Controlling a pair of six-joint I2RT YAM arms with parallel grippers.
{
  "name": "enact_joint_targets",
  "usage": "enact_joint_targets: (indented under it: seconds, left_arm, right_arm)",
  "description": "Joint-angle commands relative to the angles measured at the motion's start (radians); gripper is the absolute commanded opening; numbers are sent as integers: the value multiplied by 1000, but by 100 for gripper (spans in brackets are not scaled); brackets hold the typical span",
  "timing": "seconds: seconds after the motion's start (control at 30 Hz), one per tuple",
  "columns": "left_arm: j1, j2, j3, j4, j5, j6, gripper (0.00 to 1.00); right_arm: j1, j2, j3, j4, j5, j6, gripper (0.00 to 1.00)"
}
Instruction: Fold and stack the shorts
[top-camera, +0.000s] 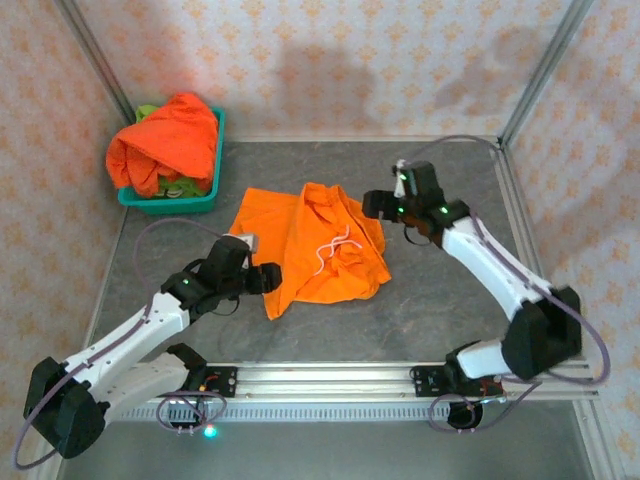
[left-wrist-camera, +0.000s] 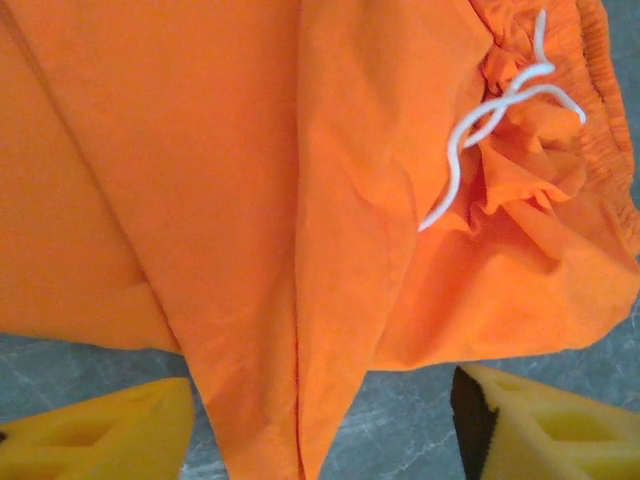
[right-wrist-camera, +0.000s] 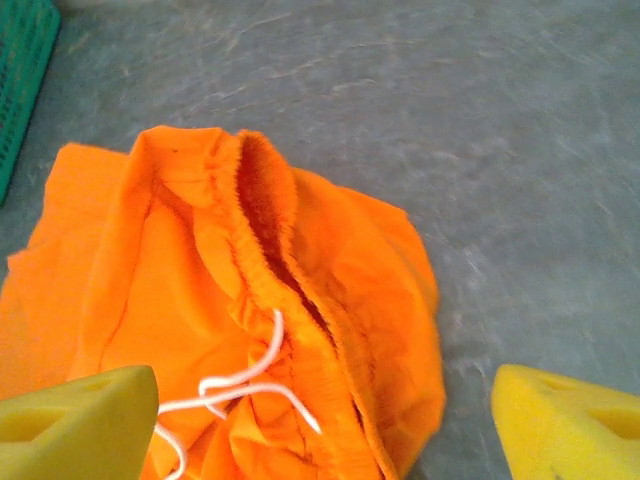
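A pair of bright orange fabric shorts (top-camera: 315, 250) lies crumpled and unfolded in the middle of the grey tabletop (top-camera: 450, 320). More orange shorts (top-camera: 165, 145) and lime green shorts (top-camera: 148, 112) wait in the teal mesh basket (top-camera: 165, 203), far left. Nothing is stacked. The left claw (top-camera: 268, 278) gapes wide at the near hem and the right claw (top-camera: 376, 205) wide by the waistband, both empty. Bare tabletop lies right and near.

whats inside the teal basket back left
An orange pair of shorts is heaped on top, rising above the rim of the basket. Lime green fabric peeks out behind and under it. Anything lower down is covered by the orange cloth.
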Motion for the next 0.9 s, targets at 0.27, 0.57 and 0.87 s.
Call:
enact_joint_targets:
  seconds: [0.27, 0.57, 0.87]
  left_arm:
    - [-225, 208, 29, -94, -167, -56, 57]
    - [-370, 395, 114, -136, -253, -82, 54]
    - [-426, 510, 179, -208, -342, -94, 45]
  right_arm:
    - [106, 435, 435, -220, 83, -136, 76]
    - [111, 663, 669, -301, 134, -131, 66]
    - [111, 792, 800, -317, 128, -96, 52]
